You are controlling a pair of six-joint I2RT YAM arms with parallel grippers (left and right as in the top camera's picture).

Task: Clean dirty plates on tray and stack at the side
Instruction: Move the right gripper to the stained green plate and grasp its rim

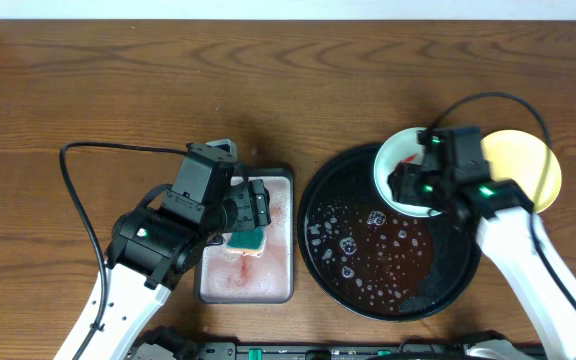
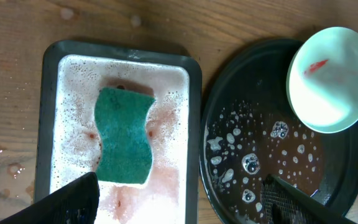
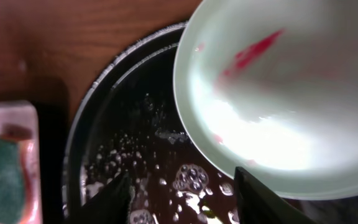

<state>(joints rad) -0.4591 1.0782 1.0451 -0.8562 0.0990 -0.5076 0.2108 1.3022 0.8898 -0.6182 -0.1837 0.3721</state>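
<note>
Left tool [image 2: 180,183] hangs released over the sponge [image 2: 124,137] in the tray [image 1: 438,290]; right tool [image 1: 415,186] meets the smeared plate [image 2: 328,81] at its far rim, grip unclear.

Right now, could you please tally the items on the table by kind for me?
plates: 2 (mint plate, yellow plate)
tray: 1
black pan: 1
sponge: 1
Total: 5
</note>
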